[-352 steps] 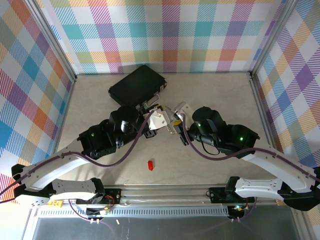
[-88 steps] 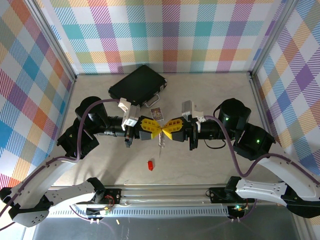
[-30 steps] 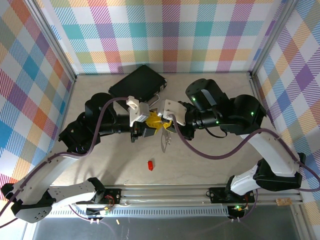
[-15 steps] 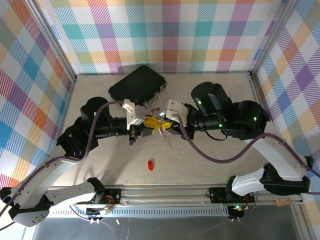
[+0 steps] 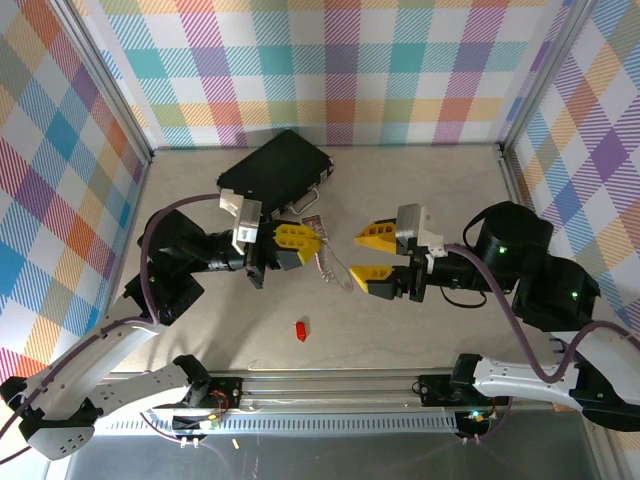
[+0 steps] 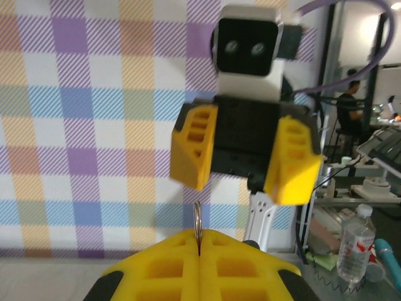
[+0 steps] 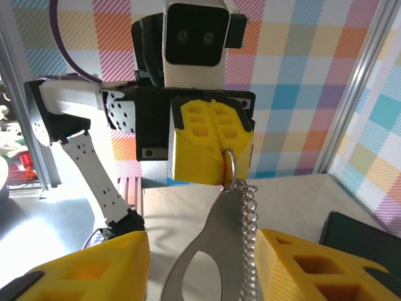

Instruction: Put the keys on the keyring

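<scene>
The keyring (image 5: 332,265), a silver-grey metal loop with a spring-like row of bumps, hangs above the table from my left gripper (image 5: 303,243), which is shut on its small top ring. In the left wrist view the thin ring (image 6: 197,216) stands up out of my shut yellow jaws (image 6: 200,237). My right gripper (image 5: 372,255) is open just right of the keyring. In the right wrist view the keyring (image 7: 241,213) dangles between my spread right fingers (image 7: 100,269), touching neither. The keys, one tiny red piece (image 5: 300,329), lie on the table near the front.
A black case (image 5: 275,170) lies at the back, behind the left gripper. Plaid walls enclose the table (image 5: 430,190) on three sides. A metal rail (image 5: 330,385) runs along the near edge between the arm bases.
My right gripper has opened, let go of the keyring and pulled back to the right. The left gripper has closed on the ring and has shifted slightly left.
</scene>
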